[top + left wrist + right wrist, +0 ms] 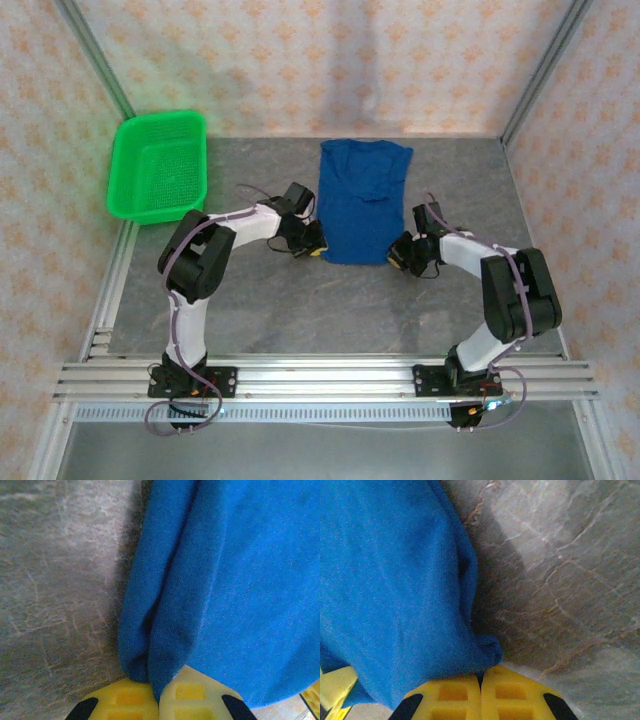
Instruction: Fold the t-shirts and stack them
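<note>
From above, the blue t-shirt [362, 200] lies folded narrow on the table [300, 310], right of a green basket [158, 165]. The left jaws and right jaws sit at its near corners. Left wrist: jaws pressed together, pinching a shirt fold. Right wrist: jaws closed on the shirt's corner.

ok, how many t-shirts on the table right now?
1. The blue t-shirt lies on the table, centre-far; left gripper and right gripper pinch its near corners. It's folded over, so another beneath can't be ruled out.
</note>
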